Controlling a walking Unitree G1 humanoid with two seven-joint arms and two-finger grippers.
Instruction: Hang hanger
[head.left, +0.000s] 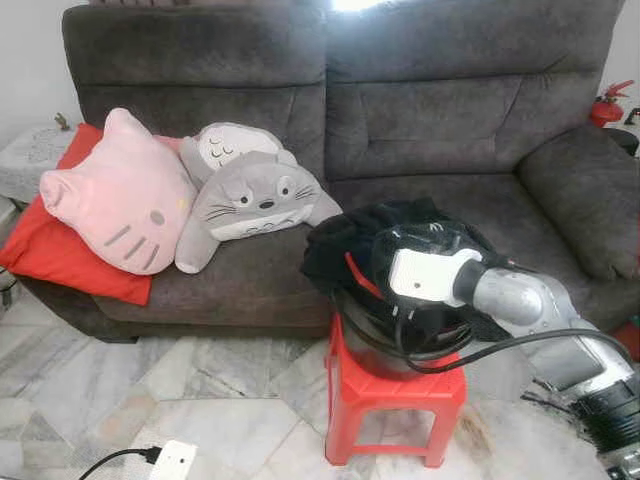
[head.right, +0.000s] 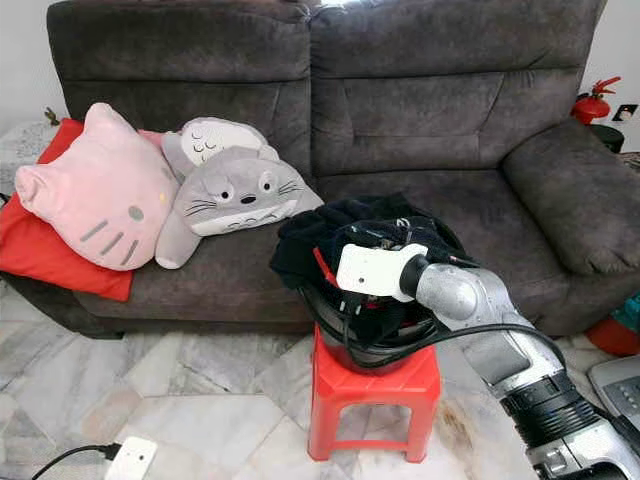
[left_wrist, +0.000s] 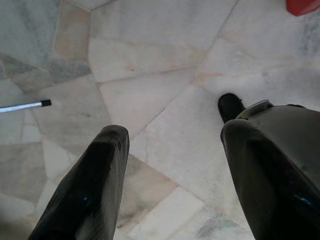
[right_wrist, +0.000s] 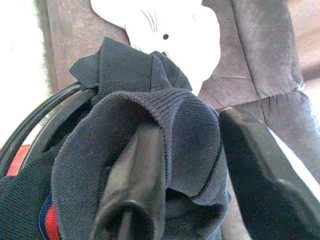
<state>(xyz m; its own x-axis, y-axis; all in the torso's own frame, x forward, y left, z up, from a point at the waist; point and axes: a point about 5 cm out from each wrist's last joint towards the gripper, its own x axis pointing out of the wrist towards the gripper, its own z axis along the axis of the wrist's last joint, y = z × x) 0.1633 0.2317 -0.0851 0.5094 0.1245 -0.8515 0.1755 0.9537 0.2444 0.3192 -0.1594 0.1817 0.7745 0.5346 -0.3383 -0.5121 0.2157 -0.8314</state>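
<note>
Hanger isn't visible — right gripper (right_wrist: 190, 165) jaws part-open, one finger tucked under dark knitted garment (head.right: 350, 235) in black basket (right_wrist: 35, 125); next, clamp and lift.

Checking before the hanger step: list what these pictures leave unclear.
- Hanger: none can be made out; the dark clothes heaped in the basket on the red stool would cover one.
- Right gripper: one finger is under a fabric fold in the right wrist view; grip uncertain.
- Left gripper: open above the floor.

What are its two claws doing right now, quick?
Left gripper: open, hanging over the floor, holding nothing.
Right gripper: open, fingers pushed into the dark clothes in the basket, nothing gripped yet.
</note>
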